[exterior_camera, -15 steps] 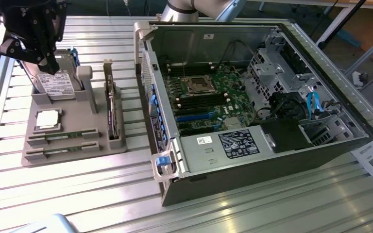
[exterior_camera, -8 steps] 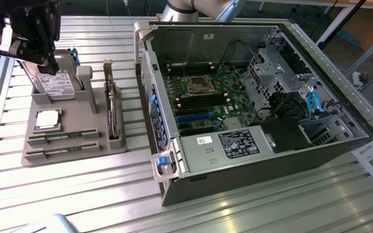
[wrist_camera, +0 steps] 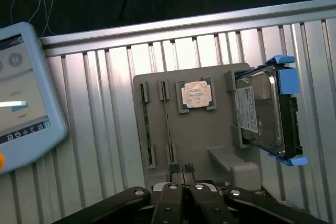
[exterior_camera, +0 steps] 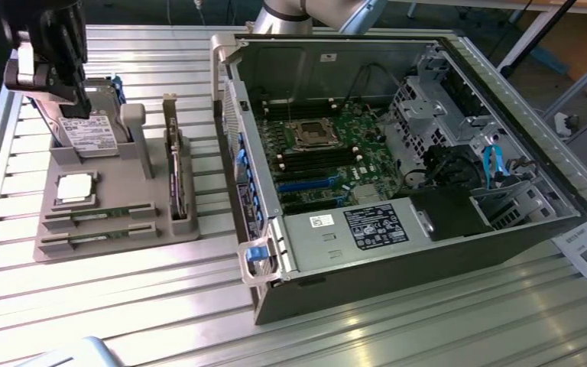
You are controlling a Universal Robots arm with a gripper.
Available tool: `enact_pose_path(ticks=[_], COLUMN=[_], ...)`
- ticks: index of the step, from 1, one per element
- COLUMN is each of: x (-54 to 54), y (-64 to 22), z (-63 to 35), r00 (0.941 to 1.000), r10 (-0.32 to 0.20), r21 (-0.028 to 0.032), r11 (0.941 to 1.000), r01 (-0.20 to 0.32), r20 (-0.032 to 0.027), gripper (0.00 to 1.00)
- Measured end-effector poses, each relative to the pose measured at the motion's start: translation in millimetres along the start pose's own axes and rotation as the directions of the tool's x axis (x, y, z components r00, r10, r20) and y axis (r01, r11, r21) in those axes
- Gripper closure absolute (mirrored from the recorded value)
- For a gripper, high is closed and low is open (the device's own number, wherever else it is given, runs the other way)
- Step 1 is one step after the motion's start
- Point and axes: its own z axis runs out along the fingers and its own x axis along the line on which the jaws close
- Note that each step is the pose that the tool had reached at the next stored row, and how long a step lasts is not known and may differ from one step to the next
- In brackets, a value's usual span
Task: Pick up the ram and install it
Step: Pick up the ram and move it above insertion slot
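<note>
My fingers [wrist_camera: 175, 170], pressed together and empty, hang over the holder [exterior_camera: 120, 180] at the exterior view's left, where the ram [exterior_camera: 98, 213] sits in its slot; a clean grasp, I judge, needs them spread and squared along the stick

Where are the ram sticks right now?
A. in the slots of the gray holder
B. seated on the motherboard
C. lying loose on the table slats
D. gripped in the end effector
A: the green ram sticks stand on edge in the slots of the gray holder, next to the computer case, while the end effector is shut with nothing between its tips.
</note>
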Motion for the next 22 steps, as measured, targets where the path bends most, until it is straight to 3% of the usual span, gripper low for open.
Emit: enact_pose_path(ticks=[2, 5, 17, 22], x=[0.0, 0.0, 0.0, 0.9], y=[0.0, 0.0, 0.0, -0.3], z=[0.0, 0.1, 0.2, 4.9], r00=[0.9992, 0.9926, 0.9922, 0.9922], r10=[-0.04, -0.121, -0.124, -0.124], r21=[-0.0001, -0.0005, -0.0006, -0.0005], r11=[0.9992, 0.9926, 0.9922, 0.9922], r01=[0.04, 0.121, 0.124, 0.124], r20=[-0.0017, -0.0051, -0.0053, -0.0053], gripper=[0.9, 0.9, 0.9, 0.9])
